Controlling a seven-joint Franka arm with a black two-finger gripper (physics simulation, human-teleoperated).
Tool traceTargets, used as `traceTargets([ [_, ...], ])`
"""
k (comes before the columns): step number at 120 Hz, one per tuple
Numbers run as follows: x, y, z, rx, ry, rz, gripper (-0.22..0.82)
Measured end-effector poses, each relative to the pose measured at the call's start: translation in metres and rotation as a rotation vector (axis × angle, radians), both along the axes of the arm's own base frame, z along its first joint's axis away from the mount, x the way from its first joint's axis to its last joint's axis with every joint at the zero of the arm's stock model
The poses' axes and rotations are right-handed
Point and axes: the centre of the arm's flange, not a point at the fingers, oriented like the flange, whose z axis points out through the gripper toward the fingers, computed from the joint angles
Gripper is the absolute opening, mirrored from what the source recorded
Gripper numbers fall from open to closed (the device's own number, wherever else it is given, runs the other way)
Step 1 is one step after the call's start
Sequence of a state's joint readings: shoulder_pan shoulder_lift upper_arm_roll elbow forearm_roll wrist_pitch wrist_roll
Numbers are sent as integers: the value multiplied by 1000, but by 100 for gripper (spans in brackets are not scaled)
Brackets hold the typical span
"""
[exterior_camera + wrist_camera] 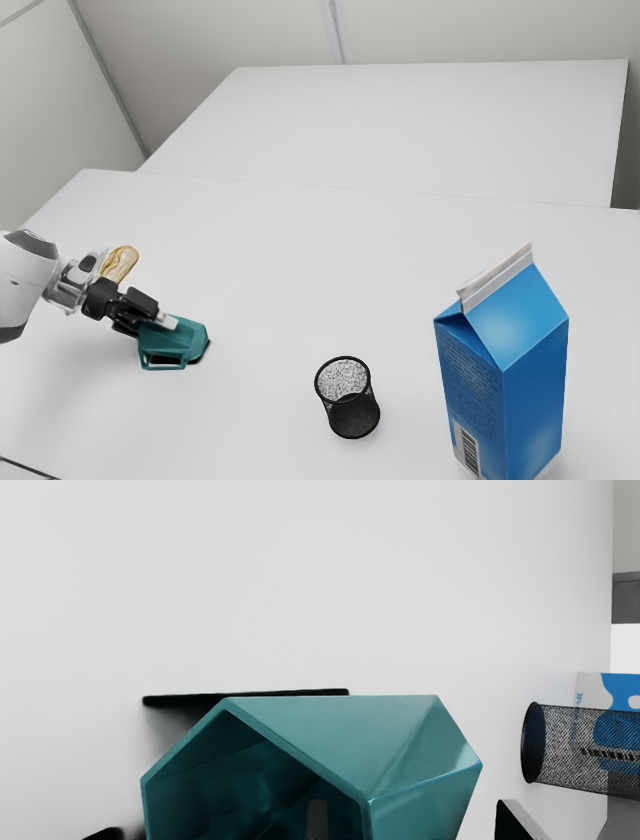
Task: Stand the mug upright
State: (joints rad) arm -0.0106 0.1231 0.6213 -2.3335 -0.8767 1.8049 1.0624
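- Exterior view shows the teal mug (190, 332) lying on its side on the white bench (270, 270); it is not upright.
- Its handle (146, 360) makes a loop at the seven o'clock side of the mug's body.
- From nine o'clock comes the white arm (22, 285), and its black fingers (157, 312) are at the mug, on its ten o'clock side.
- Wrist view lets me look into the dark mouth (225, 785) of the mug, which is angular in form.
- Concerning the fingers, they stand apart, and one fingertip (509, 825) is outside the mug, with a gap to its wall. No firm hold can be seen, and the exact width of opening I cannot tell.
- At four o'clock from the mug, in the exterior view, there stands a black mesh cup (350, 412).
- Farther, at three o'clock, a blue carton (525, 380) is standing upright, with its white folded top.
- At eleven o'clock from the mug is a tan oblong thing (122, 262), part of the arm's wrist.
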Motion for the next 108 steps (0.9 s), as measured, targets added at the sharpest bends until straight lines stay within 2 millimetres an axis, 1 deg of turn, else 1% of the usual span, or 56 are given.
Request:
traceTargets([
  [18,1,-2,1,1,-8,-7,14],
  [40,2,-3,2,8,-15,-14,0],
  [53,5,-5,7,14,-30,-20,-7],
  [70,9,-7,22,22,-71,-27,-11],
  [81,17,-13,33,32,-100,-44,-15],
  [91,30,-21,49,50,-137,-72,-15],
  [108,61,-41,80,98,-203,-134,-15],
])
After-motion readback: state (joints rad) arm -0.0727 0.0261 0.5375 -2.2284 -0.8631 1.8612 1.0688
